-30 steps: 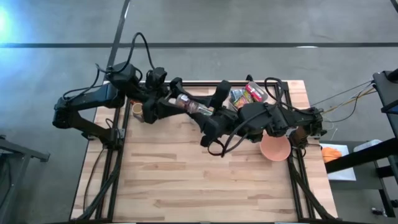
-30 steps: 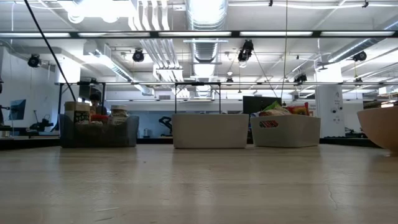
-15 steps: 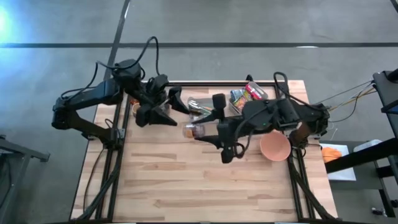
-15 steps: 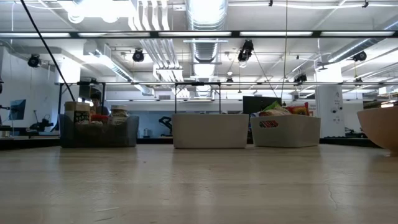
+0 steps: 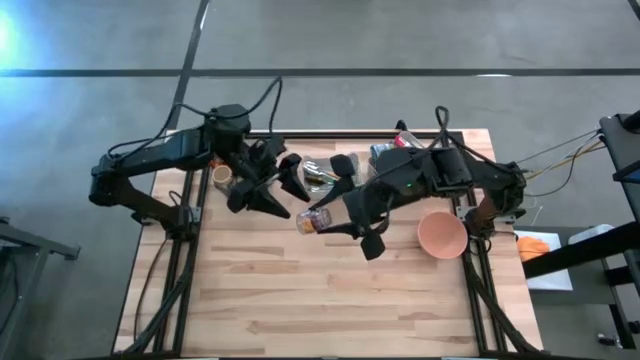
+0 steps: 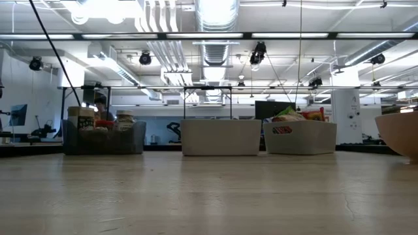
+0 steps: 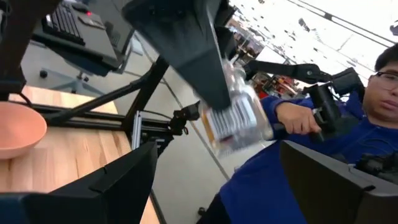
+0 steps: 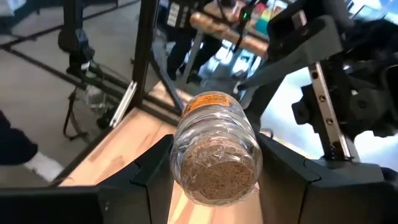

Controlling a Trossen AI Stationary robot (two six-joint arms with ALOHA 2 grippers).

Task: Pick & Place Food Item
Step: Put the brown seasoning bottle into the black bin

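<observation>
Clear plastic, with an orange label band and a brown grainy filling, the food jar (image 8: 216, 146) sits clamped between the two fingers of the right gripper (image 5: 322, 217), held in the air above the worktop (image 5: 300, 290). In the right wrist view its round base faces the camera, so its long axis runs straight out along the gripper's own reach, the far end pointing away from the wrist. In the high view the jar (image 5: 312, 217) lies roughly level and points toward the left arm. The left gripper (image 5: 270, 188) stands just beyond that end, jaws spread wide and holding nothing, apart from the jar. The salmon-pink bowl (image 5: 442, 235) sits behind the right gripper, beside that arm's base, so a placement there would probably mean swinging the jar back toward it and tipping it upright.
</observation>
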